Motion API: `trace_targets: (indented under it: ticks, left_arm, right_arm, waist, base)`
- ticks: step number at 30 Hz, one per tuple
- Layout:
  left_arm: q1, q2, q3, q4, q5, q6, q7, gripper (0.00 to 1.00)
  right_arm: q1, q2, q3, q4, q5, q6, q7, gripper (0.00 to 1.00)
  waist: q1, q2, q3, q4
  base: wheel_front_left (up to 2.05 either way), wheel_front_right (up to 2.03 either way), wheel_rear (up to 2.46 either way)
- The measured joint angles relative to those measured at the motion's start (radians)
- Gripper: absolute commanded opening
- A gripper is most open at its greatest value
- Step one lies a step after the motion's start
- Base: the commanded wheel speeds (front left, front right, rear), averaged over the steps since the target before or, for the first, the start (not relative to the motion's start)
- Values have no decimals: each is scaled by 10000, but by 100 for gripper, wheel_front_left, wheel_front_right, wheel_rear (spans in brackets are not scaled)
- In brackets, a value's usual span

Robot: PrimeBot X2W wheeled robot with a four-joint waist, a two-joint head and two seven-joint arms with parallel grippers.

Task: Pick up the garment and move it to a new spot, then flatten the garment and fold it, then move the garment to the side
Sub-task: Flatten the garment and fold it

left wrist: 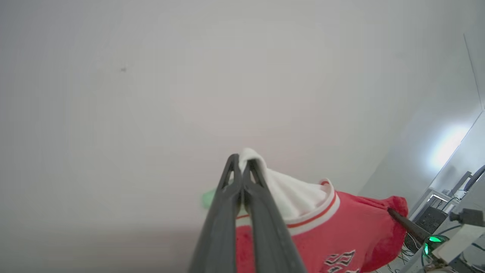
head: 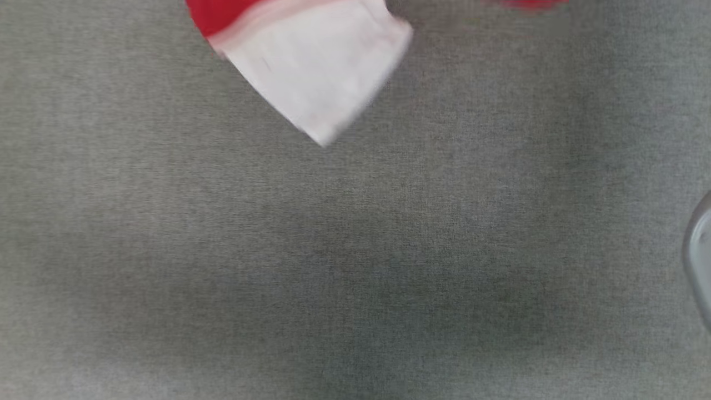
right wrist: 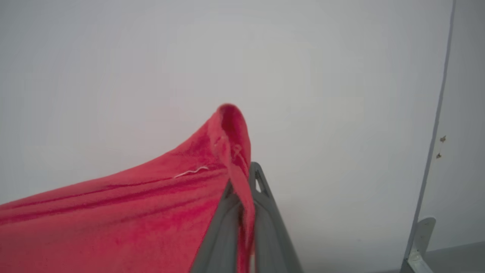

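Now the big grey tabletop (head: 355, 250) lies under us, and its cover looks woven and a bit rough. Above it hangs the garment (left wrist: 341, 235), a soft red shirt that we hold up in the air, stretched between our two hands. It looks thin and floppy, with black print (left wrist: 341, 261) on one face. A white sleeve end (head: 316, 72) dangles over the far part of the tabletop, and it looks blurry. Our left hand (left wrist: 242, 161) is pinched shut on white cloth near the striped trim (left wrist: 314, 216). Our right hand (right wrist: 244, 182) is pinched shut on a red fold that pokes up like a little hill. We think we are in the first step, carrying the garment to a new spot. Next we would need to bring it down gently and lay it out wide, so it does not bunch up.
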Motion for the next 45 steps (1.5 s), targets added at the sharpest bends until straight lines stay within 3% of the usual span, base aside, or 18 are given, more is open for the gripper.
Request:
trace_targets:
  ticks: [4, 8, 12, 20, 24, 29, 37, 45]
  left_arm:
    - [-1216, -219, 426, 362, 13, -6, -307, 0]
    - [-1308, -428, 836, 128, -368, -6, -650, 0]
    - [4, -318, 727, -656, -596, 4, -623, 0]
    - [3491, -288, 1129, -2418, -1183, 8, -815, 0]
    - [5715, -326, 1030, -3519, -876, 8, -1129, 0]
    - [7861, -458, 849, -4339, -581, 8, -1478, 0]
    - [10390, -343, 809, -5682, -130, 8, -1858, 0]
    - [12843, -38, 1434, -7031, 121, 8, -1948, 0]
  right_arm:
    - [-918, 29, -253, 456, -194, 10, -1177, 0]
    - [-985, 19, -107, 892, -305, 12, -1910, 0]
    - [35, -8, 167, 1152, -571, 0, -1927, 0]
    - [2498, -40, 917, 520, 171, -6, -1678, 0]
    - [4521, -58, 1561, -686, 683, -19, -1072, 0]
    - [7363, -67, 1887, -3060, 1620, -25, 69, 0]
    - [11382, -73, 1730, -6573, 2828, -31, 1592, 0]
    - [14521, -79, 1394, -8824, 3946, -31, 2447, 0]
  waist:
    - [0, 0, 228, -147]
    - [0, 0, 327, -192]
    - [0, 0, 370, -167]
    - [0, 0, 301, -129]
    - [0, 0, 137, -70]
    - [0, 0, -74, 47]
    - [0, 0, -497, 143]
    - [0, 0, -1062, 180]
  base:
    - [0, 0, 0]
    - [0, 0, 0]
    - [0, 0, 0]
    - [0, 0, 0]
    - [0, 0, 0]
    - [0, 0, 0]
    - [0, 0, 0]
    - [0, 0, 0]
